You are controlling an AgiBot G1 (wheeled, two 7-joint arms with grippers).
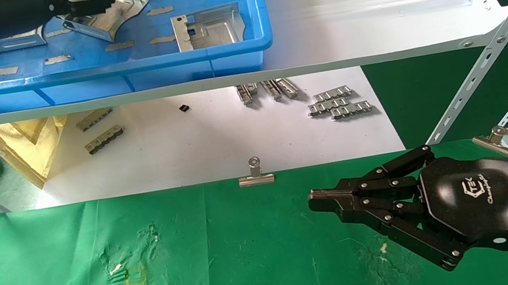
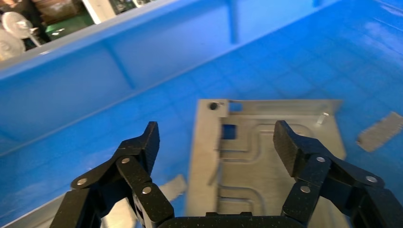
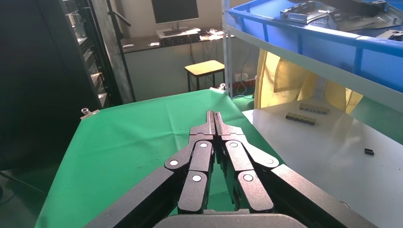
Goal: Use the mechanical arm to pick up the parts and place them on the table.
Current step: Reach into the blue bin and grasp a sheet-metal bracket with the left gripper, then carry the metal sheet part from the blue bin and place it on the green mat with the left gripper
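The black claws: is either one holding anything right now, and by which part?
Nothing is held. The left gripper hangs open over a metal bracket in the blue bin; the right gripper is shut and empty.

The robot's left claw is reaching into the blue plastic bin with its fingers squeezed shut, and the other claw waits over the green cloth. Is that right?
Not quite. The left gripper is in the blue plastic bin, but its black fingers are spread open over a flat silver metal bracket, not squeezed shut; the left wrist view shows this. The right gripper does wait, closed, over the green cloth table.
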